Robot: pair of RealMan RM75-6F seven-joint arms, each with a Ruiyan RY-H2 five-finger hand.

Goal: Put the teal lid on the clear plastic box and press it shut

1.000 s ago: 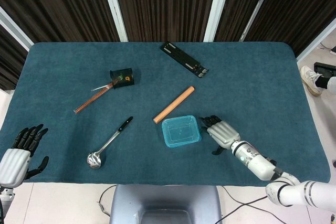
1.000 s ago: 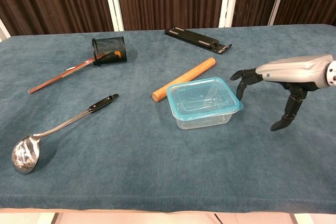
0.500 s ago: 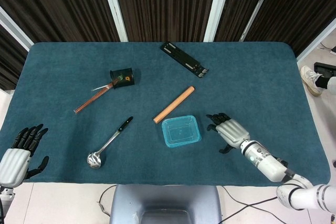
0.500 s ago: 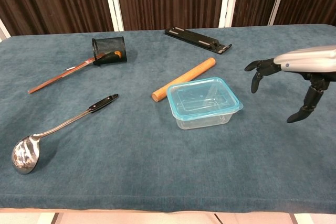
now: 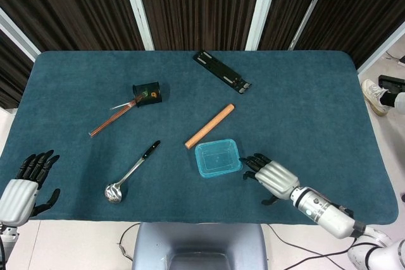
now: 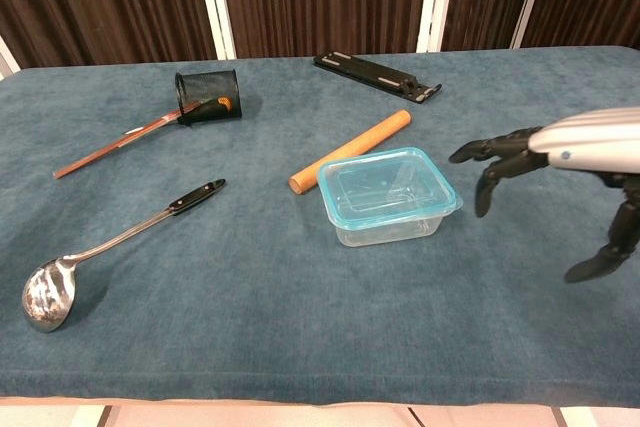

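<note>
The clear plastic box (image 5: 218, 158) (image 6: 388, 197) stands near the middle of the table with the teal lid (image 6: 385, 183) sitting on top of it. My right hand (image 5: 272, 177) (image 6: 560, 162) hovers just right of the box, apart from it, fingers spread and empty, fingertips pointing toward the box. My left hand (image 5: 21, 186) hovers at the table's front left corner, fingers apart, holding nothing; the chest view does not show it.
A wooden rolling pin (image 5: 209, 126) lies just behind the box. A ladle (image 5: 131, 172) lies to the left. A black mesh cup (image 5: 147, 93) with chopsticks (image 5: 112, 120) sits further back left, and a black flat tool (image 5: 222, 71) at the back.
My right hand drew away from the box to the right, then came nearer the front edge with fingertips again close to the box. Box, lid and left hand stayed put.
</note>
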